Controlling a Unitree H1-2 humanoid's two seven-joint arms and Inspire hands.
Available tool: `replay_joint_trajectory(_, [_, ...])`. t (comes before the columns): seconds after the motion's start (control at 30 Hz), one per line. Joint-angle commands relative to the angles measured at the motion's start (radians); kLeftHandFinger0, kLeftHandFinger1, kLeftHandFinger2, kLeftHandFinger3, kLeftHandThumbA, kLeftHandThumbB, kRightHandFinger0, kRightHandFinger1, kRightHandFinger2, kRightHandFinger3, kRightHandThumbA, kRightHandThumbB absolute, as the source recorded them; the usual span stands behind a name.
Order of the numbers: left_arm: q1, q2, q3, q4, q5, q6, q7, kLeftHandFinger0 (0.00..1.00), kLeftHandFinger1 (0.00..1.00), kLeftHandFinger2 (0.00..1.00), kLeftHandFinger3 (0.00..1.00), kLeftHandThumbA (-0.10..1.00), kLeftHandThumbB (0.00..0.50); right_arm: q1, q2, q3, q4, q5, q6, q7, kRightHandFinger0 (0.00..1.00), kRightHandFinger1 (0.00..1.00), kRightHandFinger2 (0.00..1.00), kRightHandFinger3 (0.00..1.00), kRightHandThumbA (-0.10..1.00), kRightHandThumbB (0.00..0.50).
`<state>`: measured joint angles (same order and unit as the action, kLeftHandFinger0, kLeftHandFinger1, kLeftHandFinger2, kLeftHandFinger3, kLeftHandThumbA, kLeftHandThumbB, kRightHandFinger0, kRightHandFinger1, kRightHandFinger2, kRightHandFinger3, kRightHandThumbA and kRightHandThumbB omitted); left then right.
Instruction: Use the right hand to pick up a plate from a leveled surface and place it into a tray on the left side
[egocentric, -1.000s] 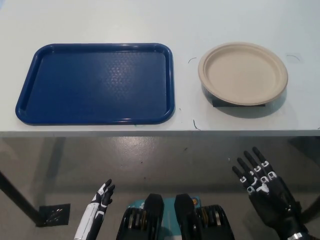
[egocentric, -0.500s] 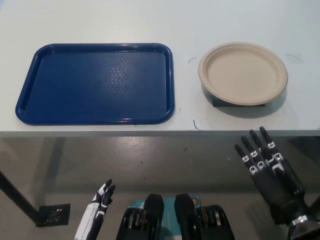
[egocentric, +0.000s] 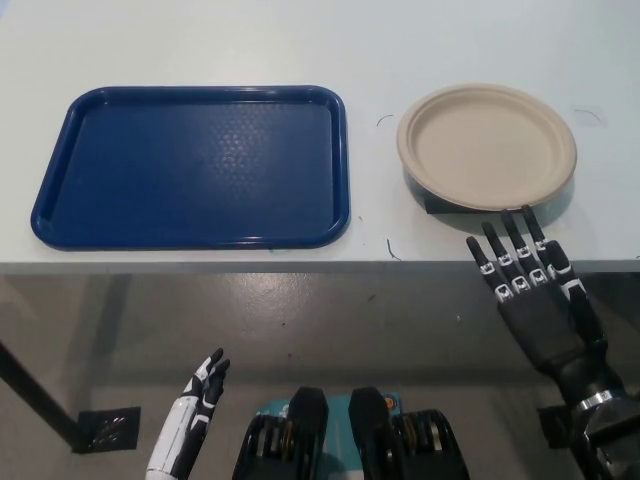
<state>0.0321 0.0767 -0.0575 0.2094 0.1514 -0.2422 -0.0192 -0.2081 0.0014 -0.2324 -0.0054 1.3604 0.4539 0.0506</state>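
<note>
R hand at table edge, just short of the plate.

Black right hand (egocentric: 532, 290) open, fingers spread & extended, tips over the white table (egocentric: 200, 40) front edge, just below the near rim of the beige paper plate (egocentric: 487, 146); not touching as far as visible. Plate sits on a dark raised block (egocentric: 432, 207), directly ahead of the hand. Blue tray (egocentric: 60, 200) well to the hand's left, apart from plate. White left hand (egocentric: 196, 412) rests low, far left of R hand, below table level.
</note>
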Motion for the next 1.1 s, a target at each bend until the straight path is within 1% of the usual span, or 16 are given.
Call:
replay_joint_trajectory(0.0, [-0.014, 0.01, -0.004, -0.029, 0.016, -0.014, 0.008, 1.0, 1.0, 1.0, 1.0, 1.0, 0.032, -0.033, 0.003, -0.004, 0.002, 0.063, 0.016, 0.007, 1.0, 1.0, 1.0, 1.0, 1.0, 0.347])
replay_joint_trajectory(0.1, [-0.02, 0.009, -0.004, -0.031, 0.024, -0.009, 0.012, 1.0, 1.0, 1.0, 1.0, 1.0, 0.039, -0.037, 0.004, -0.006, 0.014, 0.055, 0.016, -0.001, 1.0, 1.0, 1.0, 1.0, 1.0, 0.353])
replay_joint_trajectory(0.43, [-0.025, 0.011, -0.002, -0.034, 0.024, -0.001, 0.006, 1.0, 1.0, 1.0, 1.0, 1.0, 0.04, -0.046, 0.007, -0.008, 0.094, 0.007, 0.016, 0.029, 1.0, 1.0, 1.0, 1.0, 1.0, 0.355])
replay_joint_trajectory(0.5, [-0.024, 0.011, -0.003, -0.04, 0.036, 0.002, 0.011, 1.0, 1.0, 1.0, 1.0, 1.0, 0.032, -0.052, 0.012, -0.016, 0.101, -0.004, 0.016, 0.018, 1.0, 1.0, 1.0, 1.0, 1.0, 0.352])
replay_joint_trajectory(0.6, [-0.024, 0.009, -0.001, -0.04, 0.023, 0.012, 0.003, 1.0, 1.0, 1.0, 1.0, 1.0, 0.051, -0.058, 0.015, -0.022, 0.087, -0.005, 0.016, -0.001, 1.0, 1.0, 1.0, 1.0, 1.0, 0.35])
replay_joint_trajectory(0.73, [-0.025, 0.008, 0.0, -0.038, 0.02, 0.005, 0.004, 1.0, 1.0, 1.0, 1.0, 1.0, 0.045, -0.073, 0.019, -0.034, 0.083, -0.005, 0.016, 0.006, 1.0, 1.0, 1.0, 1.0, 1.0, 0.347])
replay_joint_trajectory(0.8, [-0.025, 0.01, -0.003, -0.04, 0.033, 0.013, 0.006, 1.0, 1.0, 1.0, 1.0, 1.0, 0.057, -0.088, 0.023, -0.042, 0.095, -0.009, 0.009, 0.006, 1.0, 1.0, 1.0, 1.0, 1.0, 0.351])
replay_joint_trajectory(0.97, [-0.033, 0.014, -0.001, -0.042, 0.034, 0.015, 0.004, 1.0, 1.0, 1.0, 1.0, 1.0, 0.054, -0.119, 0.045, -0.069, 0.106, -0.011, -0.004, -0.02, 1.0, 1.0, 1.0, 1.0, 1.0, 0.348])
replay_joint_trajectory(1.07, [-0.037, 0.014, -0.001, -0.039, 0.035, 0.01, 0.007, 1.0, 1.0, 1.0, 1.0, 1.0, 0.047, -0.135, 0.051, -0.079, 0.12, -0.02, -0.005, -0.008, 1.0, 1.0, 1.0, 1.0, 1.0, 0.348])
